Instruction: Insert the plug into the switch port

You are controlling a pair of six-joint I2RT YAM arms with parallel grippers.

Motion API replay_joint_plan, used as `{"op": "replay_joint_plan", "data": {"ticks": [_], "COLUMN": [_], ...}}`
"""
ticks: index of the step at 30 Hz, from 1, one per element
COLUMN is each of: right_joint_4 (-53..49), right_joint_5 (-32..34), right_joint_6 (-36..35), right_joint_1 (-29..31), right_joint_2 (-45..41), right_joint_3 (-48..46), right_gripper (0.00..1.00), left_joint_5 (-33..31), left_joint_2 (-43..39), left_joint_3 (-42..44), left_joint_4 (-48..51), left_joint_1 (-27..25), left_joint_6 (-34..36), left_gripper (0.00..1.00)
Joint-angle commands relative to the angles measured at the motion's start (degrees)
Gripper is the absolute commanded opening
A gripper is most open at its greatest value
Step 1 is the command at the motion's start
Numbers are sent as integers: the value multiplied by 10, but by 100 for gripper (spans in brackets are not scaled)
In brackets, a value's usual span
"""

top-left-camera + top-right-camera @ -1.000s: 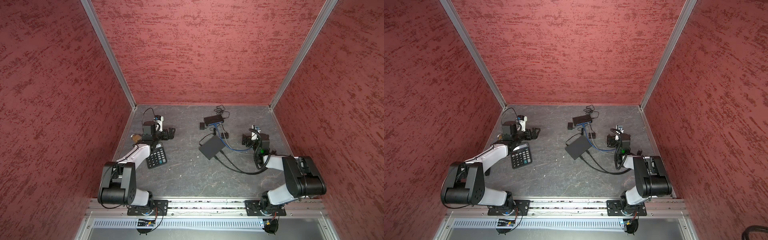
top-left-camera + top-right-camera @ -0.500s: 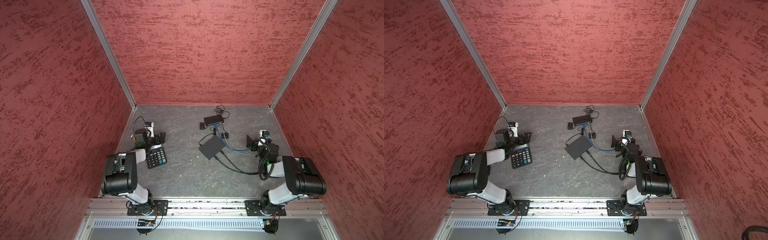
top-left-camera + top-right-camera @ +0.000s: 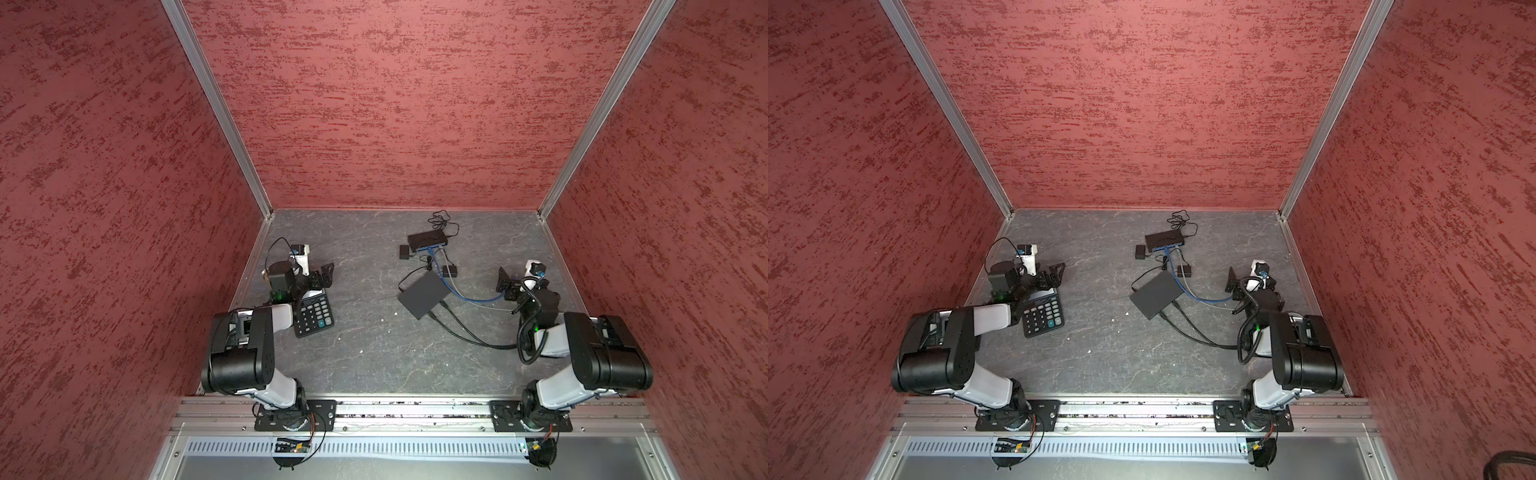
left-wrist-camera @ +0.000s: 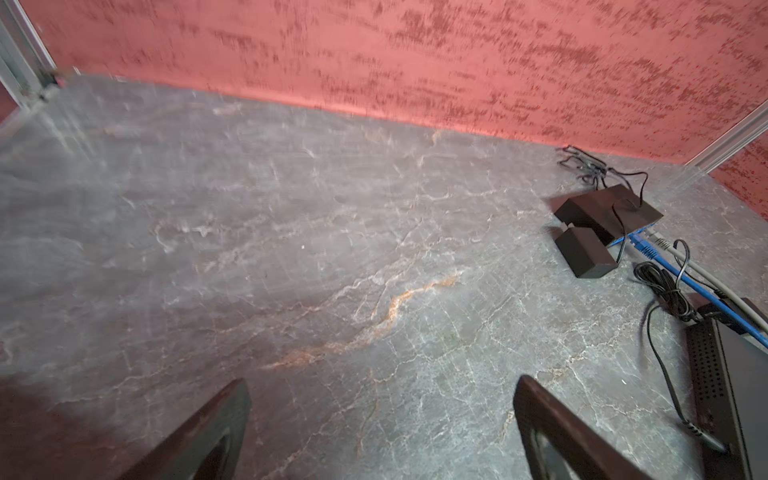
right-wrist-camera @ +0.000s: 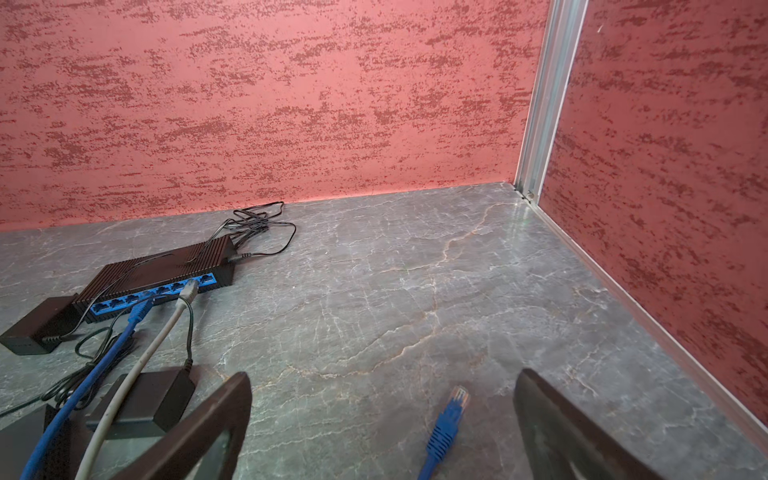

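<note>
The grey veined surface (image 3: pixel 374 353) carries everything, and I place things from the switch (image 3: pixel 428 239), which sits near the back wall. A flat black box (image 3: pixel 422 296) lies just in front of the switch, on the side towards my arms. The calculator (image 3: pixel 314 318) lies well to the switch's left and nearer the front rail.

My left tool (image 4: pixel 380 386) hangs just past the calculator's far end, well left of the switch, its jaws spread wide with only bare surface between them. My right tool (image 5: pixel 382 376) is well to the switch's right and a little nearer the front, its jaws also spread wide and gripping nothing.

One small black adapter (image 3: pixel 404 252) sits just beside the switch's left end. Another small black adapter (image 3: pixel 450 272) lies just in front of it. A blue cable (image 3: pixel 478 298) runs from the switch's ports towards my right tool. Its free blue plug (image 5: pixel 457 399) lies flat on the surface between that tool's two fingers, touching neither and well apart from the switch.
</note>
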State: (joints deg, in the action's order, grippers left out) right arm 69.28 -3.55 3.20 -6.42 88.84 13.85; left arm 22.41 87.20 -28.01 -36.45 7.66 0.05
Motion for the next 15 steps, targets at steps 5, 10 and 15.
{"op": "replay_joint_plan", "data": {"ticks": [5, 10, 15], "right_joint_4": [-10, -12, -19], "right_joint_5": [0, 1, -11], "right_joint_6": [3, 3, -3], "right_joint_1": [1, 1, 1], "right_joint_2": [-2, -1, -1], "right_joint_3": [12, 13, 18], "right_gripper": [99, 99, 99], "left_joint_5": [-22, -31, -31], "left_joint_2": [17, 13, 8], "left_joint_3": [80, 75, 74], "left_joint_4": [-199, -178, -167], "left_joint_1": [-6, -8, -9], "left_joint_6": [3, 4, 6], "left_gripper": [99, 100, 99]}}
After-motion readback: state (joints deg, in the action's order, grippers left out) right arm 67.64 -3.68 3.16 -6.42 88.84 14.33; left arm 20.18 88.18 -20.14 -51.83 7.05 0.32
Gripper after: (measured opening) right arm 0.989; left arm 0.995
